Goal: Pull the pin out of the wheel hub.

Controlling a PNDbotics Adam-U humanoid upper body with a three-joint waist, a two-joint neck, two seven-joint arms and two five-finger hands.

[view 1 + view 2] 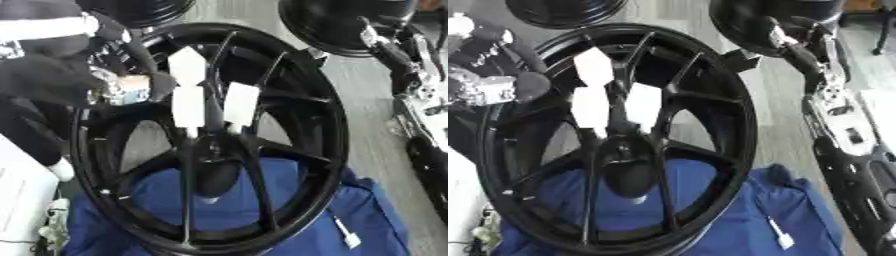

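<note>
Two robot hands show. The left robot hand (500,80) is at the wheel (210,140) rim's upper left, fingers open, not holding the pin. The right robot hand (798,42) hangs off the rim's far side; whether it is apart or together I cannot tell. An angled pull could tip the wheel off its blue cloth (376,215).

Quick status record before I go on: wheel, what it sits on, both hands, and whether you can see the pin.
wheel: black spoked wheel hub, three white block-headed pins standing in it
support: blue cloth under it
left hand: left hand at the rim's upper left, fingers open
right hand: right hand at upper right, off the wheel; finger state unclear
pin: any beyond those three cannot be made out
</note>
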